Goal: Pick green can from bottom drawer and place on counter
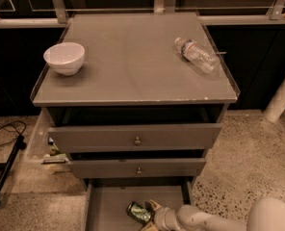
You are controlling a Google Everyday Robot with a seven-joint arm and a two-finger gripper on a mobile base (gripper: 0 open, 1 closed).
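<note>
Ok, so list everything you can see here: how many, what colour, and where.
counter: one, grey, top of the cabinet
bowl: one, white, upright on the counter's left side
water bottle: one, clear, lying on the counter's right side
upper drawers: two, grey, round knobs, below the counter
bottom drawer: one, grey, lowest, pulled open
green can: one, green, lying in the bottom drawer
cable: one, black, on the floor at left
arm: one, white, lower right, reaching into the bottom drawer
pincer: one, tan, open, in the bottom drawer close by the green can
</note>
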